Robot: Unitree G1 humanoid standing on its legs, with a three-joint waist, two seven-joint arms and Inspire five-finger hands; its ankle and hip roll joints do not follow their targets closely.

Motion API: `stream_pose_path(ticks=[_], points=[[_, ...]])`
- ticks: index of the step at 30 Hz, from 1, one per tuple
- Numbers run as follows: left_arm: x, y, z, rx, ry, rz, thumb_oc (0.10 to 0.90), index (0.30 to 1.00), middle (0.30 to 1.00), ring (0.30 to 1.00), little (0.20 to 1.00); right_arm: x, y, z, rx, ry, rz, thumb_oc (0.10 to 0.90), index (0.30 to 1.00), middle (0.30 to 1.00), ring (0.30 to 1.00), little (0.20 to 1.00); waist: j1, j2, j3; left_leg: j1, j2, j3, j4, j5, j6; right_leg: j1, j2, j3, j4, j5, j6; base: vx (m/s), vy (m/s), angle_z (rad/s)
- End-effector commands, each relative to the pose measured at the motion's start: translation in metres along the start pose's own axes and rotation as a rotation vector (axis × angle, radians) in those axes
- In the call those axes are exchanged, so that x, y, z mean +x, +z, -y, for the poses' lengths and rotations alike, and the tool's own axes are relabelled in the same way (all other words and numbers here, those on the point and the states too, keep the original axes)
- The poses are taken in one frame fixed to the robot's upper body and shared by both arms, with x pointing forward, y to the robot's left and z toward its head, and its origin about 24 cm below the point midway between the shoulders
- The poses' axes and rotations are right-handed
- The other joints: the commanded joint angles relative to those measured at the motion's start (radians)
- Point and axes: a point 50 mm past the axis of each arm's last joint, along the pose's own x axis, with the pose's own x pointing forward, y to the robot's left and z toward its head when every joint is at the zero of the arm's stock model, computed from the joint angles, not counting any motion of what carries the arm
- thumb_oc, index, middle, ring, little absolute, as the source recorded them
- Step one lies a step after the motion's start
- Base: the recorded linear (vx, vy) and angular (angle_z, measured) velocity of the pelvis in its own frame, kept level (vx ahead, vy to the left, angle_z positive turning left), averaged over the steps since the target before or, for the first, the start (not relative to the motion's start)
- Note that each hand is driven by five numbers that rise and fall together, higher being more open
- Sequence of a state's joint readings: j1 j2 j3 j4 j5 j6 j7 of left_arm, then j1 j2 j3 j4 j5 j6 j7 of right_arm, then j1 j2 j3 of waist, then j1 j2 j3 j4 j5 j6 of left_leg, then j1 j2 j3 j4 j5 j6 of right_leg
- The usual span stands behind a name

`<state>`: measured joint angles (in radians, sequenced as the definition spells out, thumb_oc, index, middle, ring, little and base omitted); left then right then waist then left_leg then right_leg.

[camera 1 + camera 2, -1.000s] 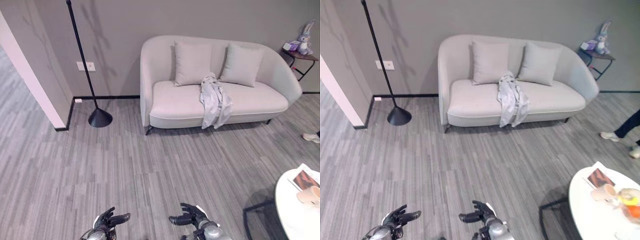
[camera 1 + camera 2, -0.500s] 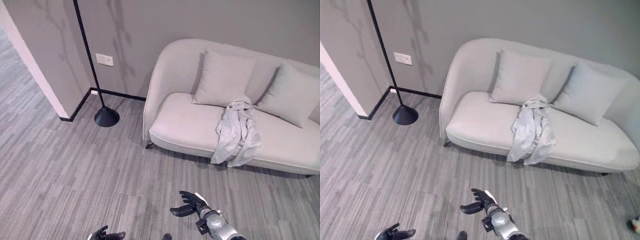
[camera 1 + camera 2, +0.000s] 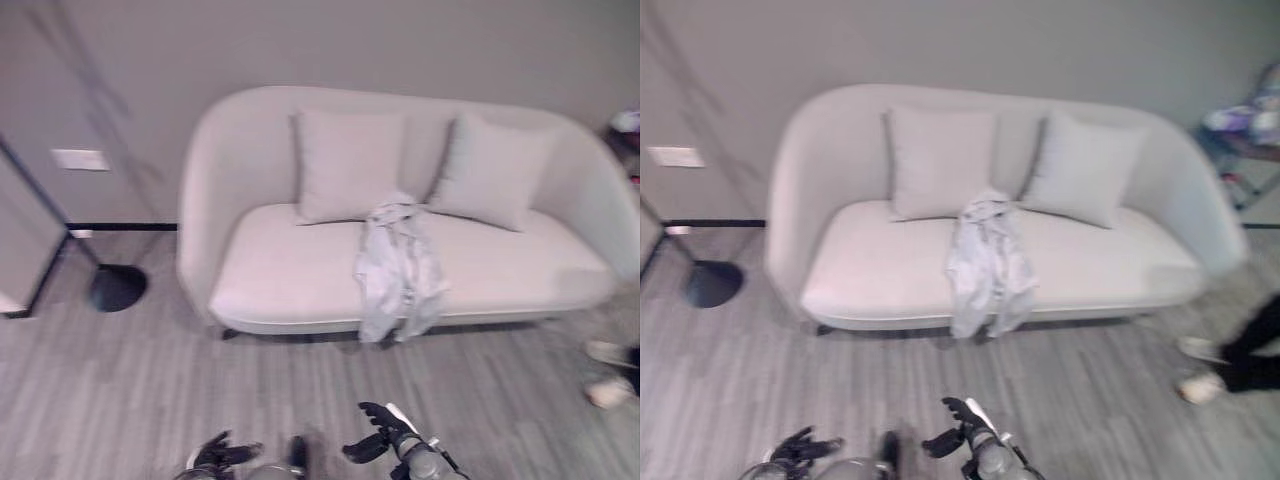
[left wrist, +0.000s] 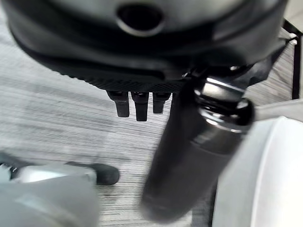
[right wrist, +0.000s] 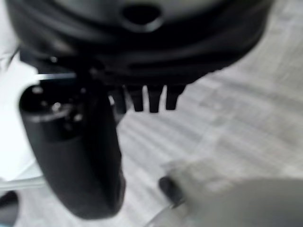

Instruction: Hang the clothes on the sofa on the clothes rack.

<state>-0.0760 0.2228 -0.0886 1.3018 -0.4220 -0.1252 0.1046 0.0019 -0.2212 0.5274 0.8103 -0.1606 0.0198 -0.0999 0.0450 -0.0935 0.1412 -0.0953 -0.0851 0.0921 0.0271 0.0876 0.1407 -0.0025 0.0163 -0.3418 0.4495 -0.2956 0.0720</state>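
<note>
Since the earlier frame the camera had swung, bringing the sofa (image 3: 300, 290) square across mid-frame. At the bottom edge, the left hand (image 3: 222, 455) and right hand (image 3: 385, 436) hung empty, fingers loosely spread. Farther up, the pale grey garment (image 3: 398, 265) lay crumpled over the sofa's front edge, between two cushions (image 3: 345, 165).

Left dark jointed robot hand (image 3: 222, 454): black fingers on a silver-grey metal wrist. Right dark jointed robot hand (image 3: 382, 436): black fingers, white cover on the back of the hand, rounded silver-grey wrist joint. Wrist views: glossy black cylindrical thumb with metallic collar, short row of black fingertips (image 4: 136, 102)
</note>
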Motion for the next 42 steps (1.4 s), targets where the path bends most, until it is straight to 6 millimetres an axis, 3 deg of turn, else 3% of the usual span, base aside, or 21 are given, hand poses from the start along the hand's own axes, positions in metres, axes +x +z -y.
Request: stream_pose_path(ticks=[1, 2, 3, 4, 7, 10, 11, 12, 14, 15, 18, 20, 21, 22, 24, 25, 29, 32, 35, 37, 42], points=[[-0.004, -0.006, 0.018, 0.011, -0.028, 0.030, 0.800, 0.900, 0.900, 0.900, 0.900, 0.003, 0.045, 0.060, -0.057, -0.254, 0.194, 0.800, 0.900, 0.900, 0.900, 0.900, 0.053, 0.056, -0.011, 0.124, 0.085, 0.010, -0.070, -0.109, -0.112, -0.037, -0.178, -0.029, -0.186, 0.239, 0.056, -0.02, -0.106, -0.02], [-0.004, -0.004, 0.018, 0.003, -0.024, 0.035, 0.800, 0.900, 0.900, 0.900, 0.900, 0.001, 0.047, 0.066, -0.076, -0.291, 0.201, 0.800, 0.900, 0.900, 0.900, 0.900, 0.052, 0.058, -0.008, 0.125, 0.089, 0.005, -0.071, -0.112, -0.115, -0.032, -0.198, -0.011, -0.207, 0.248, 0.055, -0.02, -0.172, 0.20], [-0.003, -0.001, 0.019, -0.007, -0.011, 0.052, 0.800, 0.900, 0.900, 0.900, 0.900, -0.003, 0.054, 0.076, -0.145, -0.355, 0.227, 0.800, 0.900, 0.900, 0.900, 0.900, 0.051, 0.059, -0.013, 0.114, 0.100, -0.003, -0.067, -0.120, -0.123, -0.025, -0.261, 0.031, -0.253, 0.295, 0.071, -0.01, -0.135, 0.27], [-0.003, -0.001, 0.019, -0.007, -0.011, 0.052, 0.800, 0.900, 0.900, 0.900, 0.900, -0.003, 0.053, 0.076, -0.146, -0.355, 0.226, 0.800, 0.900, 0.900, 0.900, 0.900, 0.052, 0.059, -0.013, 0.115, 0.099, -0.002, -0.066, -0.121, -0.123, -0.023, -0.261, 0.031, -0.255, 0.296, 0.072, -0.02, -0.158, 0.23], [-0.004, 0.004, 0.023, -0.012, 0.002, 0.078, 0.800, 0.900, 0.900, 0.900, 0.900, -0.004, 0.059, 0.081, -0.262, -0.433, 0.215, 0.800, 0.900, 0.900, 0.900, 0.900, 0.066, 0.050, -0.021, 0.089, 0.126, -0.026, -0.057, -0.122, -0.140, 0.007, -0.369, 0.098, -0.300, 0.421, 0.105, -0.02, -0.241, 0.04], [-0.003, 0.008, 0.025, -0.020, 0.023, 0.089, 0.800, 0.900, 0.900, 0.900, 0.900, -0.004, 0.064, 0.079, -0.275, -0.471, 0.222, 0.800, 0.900, 0.900, 0.900, 0.900, 0.074, 0.025, -0.026, 0.057, 0.157, -0.045, -0.049, -0.111, -0.167, 0.044, -0.416, 0.186, -0.341, 0.513, 0.134, -0.01, -0.364, 0.23], [-0.003, 0.007, 0.023, -0.033, 0.048, 0.080, 0.800, 0.900, 0.900, 0.900, 0.900, -0.004, 0.069, 0.081, -0.259, -0.491, 0.227, 0.800, 0.900, 0.900, 0.900, 0.900, 0.082, 0.000, -0.028, 0.045, 0.187, -0.067, -0.051, -0.096, -0.194, 0.046, -0.399, 0.237, -0.360, 0.498, 0.150, 0.03, -0.343, 0.48], [-0.003, 0.007, 0.023, -0.033, 0.049, 0.080, 0.800, 0.900, 0.900, 0.900, 0.900, -0.004, 0.069, 0.080, -0.259, -0.491, 0.226, 0.800, 0.900, 0.900, 0.900, 0.900, 0.082, 0.000, -0.028, 0.044, 0.188, -0.067, -0.051, -0.096, -0.194, 0.045, -0.398, 0.237, -0.359, 0.497, 0.150, 0.06, -0.367, 0.53], [-0.004, 0.000, 0.015, -0.091, 0.092, 0.058, 0.800, 0.900, 0.900, 0.900, 0.900, -0.007, 0.079, 0.083, -0.234, -0.495, 0.283, 0.800, 0.900, 0.900, 0.900, 0.900, 0.117, -0.028, -0.033, 0.037, 0.255, -0.069, -0.067, -0.069, -0.238, 0.084, -0.355, 0.140, -0.433, 0.382, 0.167, 0.07, -0.452, 0.42], [-0.004, -0.001, 0.015, -0.110, 0.098, 0.053, 0.800, 0.900, 0.900, 0.900, 0.900, -0.008, 0.078, 0.085, -0.224, -0.496, 0.288, 0.800, 0.900, 0.900, 0.900, 0.900, 0.120, -0.025, -0.033, 0.034, 0.278, -0.075, -0.074, -0.054, -0.250, 0.092, -0.333, 0.121, -0.448, 0.349, 0.159, 0.08, -0.566, 0.12], [-0.008, -0.017, 0.023, -0.137, 0.089, 0.012, 0.800, 0.900, 0.900, 0.900, 0.900, -0.012, 0.083, 0.114, -0.229, -0.586, 0.317, 0.800, 0.900, 0.900, 0.900, 0.900, 0.132, 0.001, -0.020, 0.014, 0.353, -0.098, -0.100, 0.007, -0.293, 0.120, -0.242, 0.069, -0.503, 0.286, 0.124, 0.03, -0.330, 0.15], [-0.009, -0.017, 0.029, -0.105, 0.063, 0.022, 0.800, 0.900, 0.900, 0.900, 0.900, -0.013, 0.083, 0.127, -0.242, -0.638, 0.307, 0.800, 0.900, 0.900, 0.900, 0.900, 0.131, 0.022, -0.011, 0.005, 0.368, -0.112, -0.102, 0.021, -0.303, 0.126, -0.221, 0.057, -0.515, 0.278, 0.114, -0.02, -0.158, 0.27], [-0.010, -0.013, 0.038, -0.054, 0.016, 0.065, 0.800, 0.900, 0.900, 0.900, 0.900, -0.018, 0.079, 0.157, -0.238, -0.759, 0.272, 0.800, 0.900, 0.900, 0.900, 0.900, 0.134, 0.060, 0.005, -0.011, 0.380, -0.131, -0.105, 0.037, -0.313, 0.139, -0.203, 0.041, -0.535, 0.266, 0.109, -0.03, -0.151, 0.21], [-0.011, -0.013, 0.038, -0.054, 0.014, 0.065, 0.800, 0.900, 0.900, 0.900, 0.900, -0.018, 0.079, 0.157, -0.238, -0.761, 0.271, 0.800, 0.900, 0.900, 0.900, 0.900, 0.131, 0.064, 0.007, -0.011, 0.382, -0.136, -0.104, 0.037, -0.315, 0.141, -0.200, 0.037, -0.536, 0.265, 0.108, -0.03, -0.086, 0.25], [-0.013, -0.019, 0.039, -0.025, -0.017, 0.060, 0.800, 0.900, 0.900, 0.900, 0.900, -0.028, 0.081, 0.198, -0.205, -0.915, 0.241, 0.800, 0.900, 0.900, 0.900, 0.900, 0.127, 0.115, 0.014, -0.021, 0.388, -0.145, -0.114, 0.041, -0.321, 0.138, -0.199, 0.030, -0.537, 0.251, 0.114, -0.02, -0.006, 0.31], [-0.013, -0.019, 0.040, -0.025, -0.018, 0.061, 0.800, 0.900, 0.900, 0.900, 0.900, -0.028, 0.081, 0.198, -0.205, -0.916, 0.241, 0.800, 0.900, 0.900, 0.900, 0.900, 0.127, 0.117, 0.014, -0.021, 0.388, -0.146, -0.114, 0.041, -0.321, 0.138, -0.198, 0.030, -0.537, 0.251, 0.114, -0.03, 0.024, 0.28], [-0.014, -0.024, 0.046, 0.049, -0.062, 0.058, 0.800, 0.900, 0.900, 0.900, 0.900, -0.039, 0.093, 0.257, -0.072, -1.072, 0.188, 0.800, 0.900, 0.900, 0.900, 0.900, 0.130, 0.177, 0.041, -0.044, 0.368, -0.137, -0.114, 0.035, -0.327, 0.100, -0.235, 0.055, -0.537, 0.272, 0.127, -0.07, 0.095, 0.01], [-0.014, -0.017, 0.053, 0.075, -0.094, 0.086, 0.800, 0.900, 0.900, 0.900, 0.900, -0.041, 0.102, 0.276, -0.006, -1.106, 0.169, 0.800, 0.900, 0.900, 0.900, 0.900, 0.130, 0.191, 0.059, -0.067, 0.349, -0.135, -0.114, 0.034, -0.323, 0.062, -0.259, 0.070, -0.537, 0.294, 0.135, -0.08, 0.104, -0.03], [-0.013, 0.002, 0.065, 0.097, -0.129, 0.155, 0.800, 0.900, 0.900, 0.900, 0.900, -0.051, 0.125, 0.301, 0.156, -1.150, 0.200, 0.800, 0.900, 0.900, 0.900, 0.900, 0.133, 0.208, 0.098, -0.117, 0.320, -0.126, -0.102, 0.033, -0.314, -0.007, -0.296, 0.095, -0.537, 0.332, 0.143, -0.08, 0.130, 0.00], [-0.015, 0.026, 0.081, 0.133, -0.186, 0.251, 0.800, 0.900, 0.900, 0.900, 0.900, -0.070, 0.147, 0.330, 0.282, -1.194, 0.255, 0.800, 0.900, 0.900, 0.900, 0.900, 0.138, 0.220, 0.142, -0.179, 0.287, -0.120, -0.086, 0.029, -0.306, -0.078, -0.335, 0.112, -0.537, 0.368, 0.152, -0.07, 0.207, 0.00], [-0.016, 0.053, 0.088, 0.167, -0.207, 0.344, 0.800, 0.900, 0.900, 0.900, 0.900, -0.096, 0.171, 0.355, 0.350, -1.250, 0.336, 0.800, 0.900, 0.900, 0.900, 0.900, 0.135, 0.219, 0.175, -0.239, 0.267, -0.105, -0.073, 0.026, -0.297, -0.147, -0.354, 0.130, -0.537, 0.396, 0.157, -0.02, 0.095, -0.06]])
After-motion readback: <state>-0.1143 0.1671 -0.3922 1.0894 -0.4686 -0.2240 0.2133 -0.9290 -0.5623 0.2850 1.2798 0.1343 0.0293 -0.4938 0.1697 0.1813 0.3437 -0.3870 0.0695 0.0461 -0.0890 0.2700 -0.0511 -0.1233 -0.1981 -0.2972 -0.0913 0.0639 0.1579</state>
